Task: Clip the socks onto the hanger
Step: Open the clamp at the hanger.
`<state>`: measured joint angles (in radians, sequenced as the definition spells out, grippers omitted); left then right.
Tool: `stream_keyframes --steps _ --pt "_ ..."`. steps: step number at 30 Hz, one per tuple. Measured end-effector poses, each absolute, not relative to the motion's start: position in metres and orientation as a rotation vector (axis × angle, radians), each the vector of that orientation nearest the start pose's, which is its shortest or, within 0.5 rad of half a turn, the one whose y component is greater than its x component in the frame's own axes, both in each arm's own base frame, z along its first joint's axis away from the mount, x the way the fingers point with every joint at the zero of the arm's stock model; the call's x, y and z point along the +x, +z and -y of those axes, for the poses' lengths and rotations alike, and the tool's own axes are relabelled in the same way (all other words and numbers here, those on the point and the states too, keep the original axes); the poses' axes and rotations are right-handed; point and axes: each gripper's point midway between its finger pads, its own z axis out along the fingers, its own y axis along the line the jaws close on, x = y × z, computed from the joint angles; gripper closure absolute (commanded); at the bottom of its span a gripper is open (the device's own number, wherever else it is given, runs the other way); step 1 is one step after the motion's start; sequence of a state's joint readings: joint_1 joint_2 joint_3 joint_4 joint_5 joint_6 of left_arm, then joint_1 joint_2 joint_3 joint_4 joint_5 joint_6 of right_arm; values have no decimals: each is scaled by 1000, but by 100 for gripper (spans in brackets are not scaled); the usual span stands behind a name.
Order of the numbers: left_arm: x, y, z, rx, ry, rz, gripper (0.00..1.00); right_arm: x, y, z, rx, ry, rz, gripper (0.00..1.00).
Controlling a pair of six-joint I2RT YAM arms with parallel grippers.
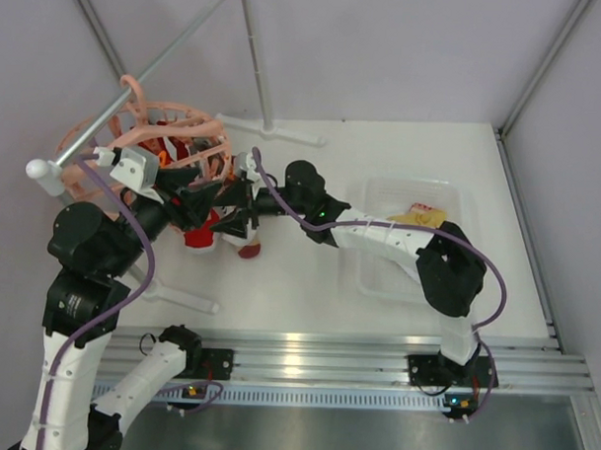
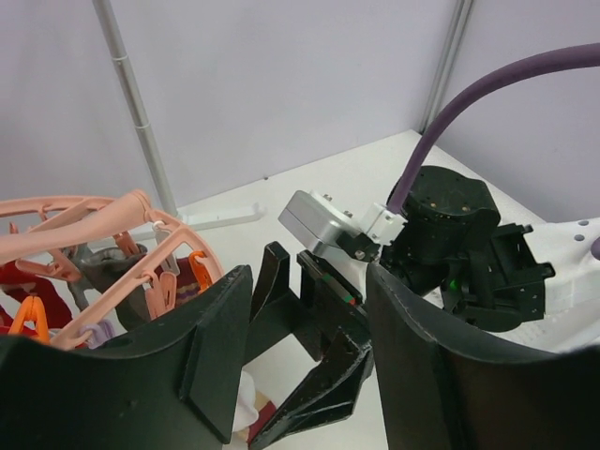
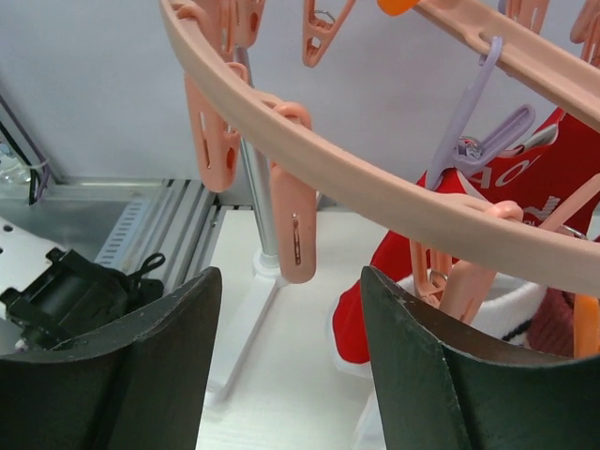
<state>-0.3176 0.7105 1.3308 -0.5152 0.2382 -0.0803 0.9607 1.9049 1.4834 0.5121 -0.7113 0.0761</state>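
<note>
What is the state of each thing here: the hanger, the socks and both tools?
Hanger, hung on the rail.
Red sock, clipped to the hanger.
Yellow sock, lying loose in the tray.
Left tool, open and empty.
Right tool, open and empty.

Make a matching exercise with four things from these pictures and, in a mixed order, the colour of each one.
Things:
1. hanger
2. sock in the clear tray
3. hanging sock
4. cable

Colours:
A. purple
B. red
C. peach-pink
D. mustard yellow

Pairs: 1-C, 2-D, 3-B, 4-A
</note>
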Motion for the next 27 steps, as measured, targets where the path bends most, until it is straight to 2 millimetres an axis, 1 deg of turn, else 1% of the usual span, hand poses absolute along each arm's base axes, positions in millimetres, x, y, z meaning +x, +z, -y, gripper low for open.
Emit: stream_keyframes --steps 6,9,10,12,18,20,21,24,27 --pt "206 462 114 369 -496 -1437 43 236 293 -541 -1196 1330 -1130 39" --pt "205 461 115 372 -499 -1434 43 240 294 -545 -1178 1329 -1133 44" --pt "204 461 115 373 -500 -1433 43 241 295 -546 -1174 1330 -1135 50" --pt "204 462 115 374 -500 -1429 43 242 295 -547 -1171 1329 -1137 55" --pt "205 462 115 388 -484 -1426 43 243 291 -545 -1181 1330 -1151 54" --pt "207 461 115 397 -477 -1426 43 243 286 -541 -1189 1324 -1166 55" --pt "207 461 115 403 -474 -1427 43 243 283 -538 -1193 1322 -1176 60" --pt "210 459 116 416 -466 -1430 43 245 278 -533 -1202 1312 -1198 70" --pt "212 458 117 423 -465 -1434 42 246 280 -531 -1200 1307 -1194 75"
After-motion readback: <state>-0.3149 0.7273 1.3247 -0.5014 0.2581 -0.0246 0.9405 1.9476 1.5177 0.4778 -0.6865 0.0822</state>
